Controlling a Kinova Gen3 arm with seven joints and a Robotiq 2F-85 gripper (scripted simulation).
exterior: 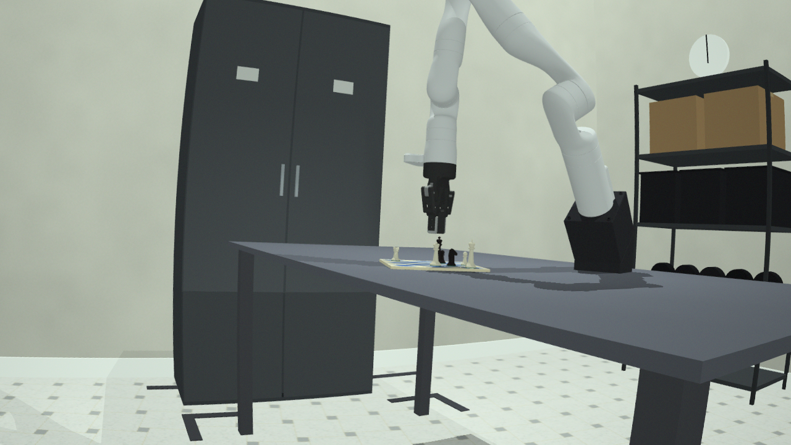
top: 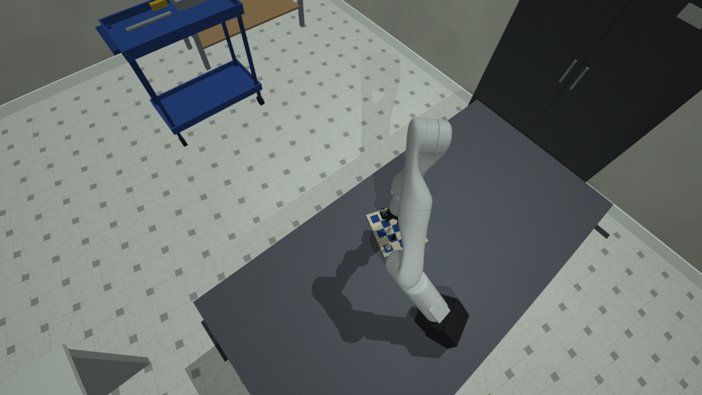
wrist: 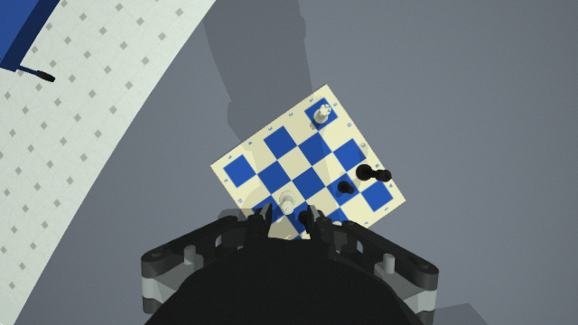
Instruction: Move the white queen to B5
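Observation:
The small blue-and-cream chessboard (wrist: 307, 171) lies on the dark table and also shows in the exterior view (exterior: 434, 265). A white piece that I take for the white queen (wrist: 286, 200) stands upright on a square near the board's near edge, and it also shows in the exterior view (exterior: 435, 255). My gripper (exterior: 437, 227) hangs straight above it, a short way over the piece tops, partly open and empty. In the wrist view the fingertips frame that piece. A black king (exterior: 439, 248) stands close beside it. The squares under my fingers are hidden.
Other pieces on the board are a white rook-like piece (wrist: 321, 113) in the far corner, two black pieces (wrist: 366, 172) (wrist: 345, 186) at the right side, and a tall white piece (exterior: 471, 253) with a pawn (exterior: 464, 258). The arm's base (exterior: 600, 235) stands on the table to the right.

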